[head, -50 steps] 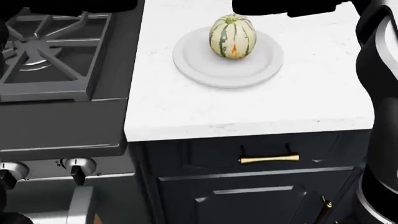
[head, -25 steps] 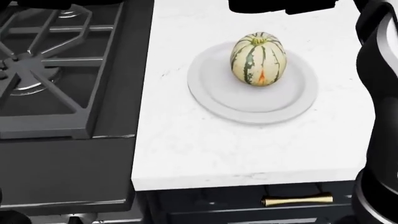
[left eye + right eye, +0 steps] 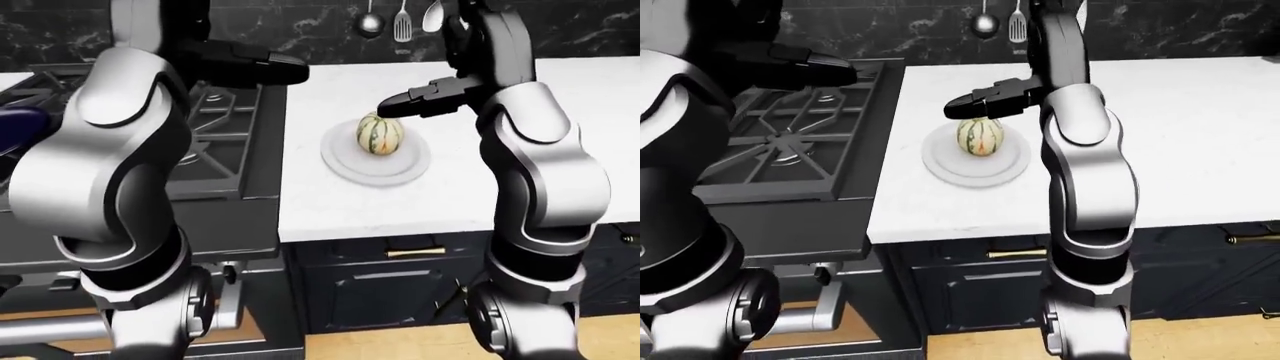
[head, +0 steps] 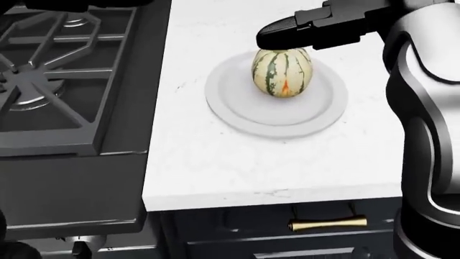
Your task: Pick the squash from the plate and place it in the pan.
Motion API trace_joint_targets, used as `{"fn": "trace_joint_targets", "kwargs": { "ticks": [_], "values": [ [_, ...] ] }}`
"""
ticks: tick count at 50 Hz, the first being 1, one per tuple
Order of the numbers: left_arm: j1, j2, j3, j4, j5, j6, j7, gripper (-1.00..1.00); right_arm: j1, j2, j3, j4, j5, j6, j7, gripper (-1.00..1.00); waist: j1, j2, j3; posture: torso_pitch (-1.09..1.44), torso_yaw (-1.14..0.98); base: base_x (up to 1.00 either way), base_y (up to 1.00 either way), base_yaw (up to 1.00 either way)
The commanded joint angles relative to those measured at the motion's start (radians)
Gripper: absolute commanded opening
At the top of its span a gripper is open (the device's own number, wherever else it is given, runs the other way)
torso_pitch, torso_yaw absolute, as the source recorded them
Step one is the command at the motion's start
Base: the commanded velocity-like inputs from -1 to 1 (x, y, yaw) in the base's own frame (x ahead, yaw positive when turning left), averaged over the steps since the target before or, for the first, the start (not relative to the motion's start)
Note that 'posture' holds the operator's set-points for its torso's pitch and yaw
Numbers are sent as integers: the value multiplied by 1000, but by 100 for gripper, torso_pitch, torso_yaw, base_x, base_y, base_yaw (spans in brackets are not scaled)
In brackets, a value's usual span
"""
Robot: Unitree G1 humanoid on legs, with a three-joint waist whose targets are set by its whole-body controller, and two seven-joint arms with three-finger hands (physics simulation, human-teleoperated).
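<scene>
A cream squash with green stripes [image 4: 282,73] stands upright on a round white plate [image 4: 237,110] on the white counter [image 4: 215,167]. My right hand [image 4: 272,35] hovers just above the squash's top; its black fingers are stretched out toward the view's left and open, holding nothing. My left hand [image 3: 285,73] is held out flat and open over the stove, well left of the plate. No pan shows clearly. A dark blue shape [image 3: 20,120] peeks out behind my left arm at the left edge of the left-eye view.
The black gas stove with iron grates [image 4: 57,70] adjoins the counter on the left. Below are dark cabinets with a brass drawer handle [image 4: 327,223]. Utensils [image 3: 400,22] hang on the dark wall behind the counter.
My right hand has come down from the top edge of the head view to just above the squash. The camera shifted a little, so plate and squash sit slightly further left.
</scene>
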Motion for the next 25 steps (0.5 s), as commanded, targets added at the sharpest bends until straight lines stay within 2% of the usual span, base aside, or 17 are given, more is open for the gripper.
{"fn": "trace_joint_targets", "kwargs": {
  "ticks": [1, 13, 25],
  "values": [
    [-33, 9, 9, -17, 3, -25, 2, 100, -32, -3, -1, -18, -9, -30, 6, 100, 1, -1, -27, 0, 0, 0, 0, 0],
    [-25, 10, 7, -16, 5, -33, -2, 100, -9, 27, 11, 53, -36, -79, 20, 100, 2, 2, -33, 0, 0, 0, 0, 0],
    [-22, -3, -4, -13, 21, -35, -5, 100, -51, 20, 7, 195, -48, -132, 39, 100, 6, 0, -42, 0, 0, 0, 0, 0]
  ]
}}
